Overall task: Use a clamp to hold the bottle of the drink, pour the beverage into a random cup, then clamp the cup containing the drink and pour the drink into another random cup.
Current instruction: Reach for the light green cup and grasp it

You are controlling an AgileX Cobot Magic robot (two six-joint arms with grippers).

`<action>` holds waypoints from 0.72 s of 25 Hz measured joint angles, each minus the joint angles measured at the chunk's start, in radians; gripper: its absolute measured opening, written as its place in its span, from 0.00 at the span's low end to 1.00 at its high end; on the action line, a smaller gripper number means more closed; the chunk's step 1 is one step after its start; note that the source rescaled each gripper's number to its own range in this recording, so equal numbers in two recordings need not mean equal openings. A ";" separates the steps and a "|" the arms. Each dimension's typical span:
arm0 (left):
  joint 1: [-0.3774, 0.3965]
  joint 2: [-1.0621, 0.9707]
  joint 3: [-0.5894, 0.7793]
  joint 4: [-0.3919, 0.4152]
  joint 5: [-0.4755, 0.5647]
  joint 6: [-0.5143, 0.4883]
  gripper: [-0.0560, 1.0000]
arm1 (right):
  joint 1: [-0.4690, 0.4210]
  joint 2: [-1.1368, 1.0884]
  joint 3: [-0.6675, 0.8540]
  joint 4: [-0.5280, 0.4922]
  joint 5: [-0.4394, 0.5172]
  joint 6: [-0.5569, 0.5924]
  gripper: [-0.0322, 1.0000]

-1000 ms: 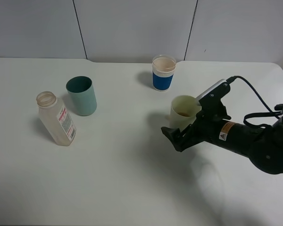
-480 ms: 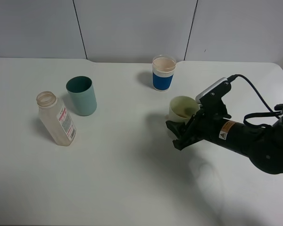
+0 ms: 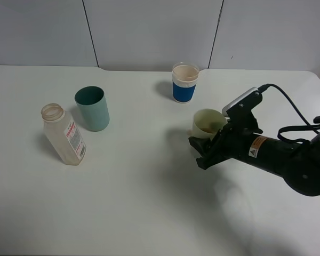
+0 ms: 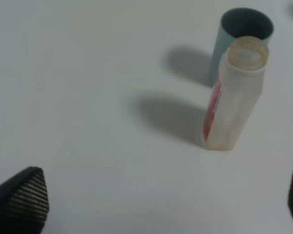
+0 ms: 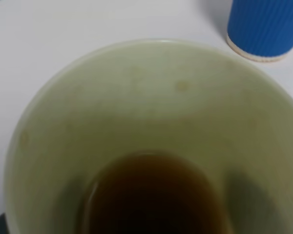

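A pale green cup (image 3: 208, 122) with brown drink in its bottom stands right of the middle, and it fills the right wrist view (image 5: 151, 122). My right gripper (image 3: 197, 153) is at the cup, jaws closed at its lower part, which they hide. A clear, uncapped bottle (image 3: 64, 134) with a red label stands at the left, with a teal cup (image 3: 92, 108) just behind it. Both show in the left wrist view, the bottle (image 4: 234, 92) and the teal cup (image 4: 241, 39). My left gripper (image 4: 156, 209) is open and empty, well short of the bottle.
A blue paper cup (image 3: 185, 82) with a white rim stands behind the green cup, also in the right wrist view (image 5: 266, 27). The white table (image 3: 138, 202) has a grey wall behind it. The right arm's cable (image 3: 288, 106) loops above the table.
My right gripper has closed its jaws at the green cup. The bottle and the other cups have not moved.
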 joint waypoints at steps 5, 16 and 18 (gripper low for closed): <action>0.000 0.000 0.000 0.000 0.000 0.000 1.00 | 0.000 -0.174 0.001 0.029 0.173 0.033 0.04; 0.000 0.000 0.000 0.000 0.000 0.000 1.00 | -0.079 -0.429 -0.099 0.016 0.550 0.075 0.04; 0.000 0.000 0.000 0.000 0.000 0.000 1.00 | -0.093 -0.429 -0.119 -0.012 0.575 0.105 0.04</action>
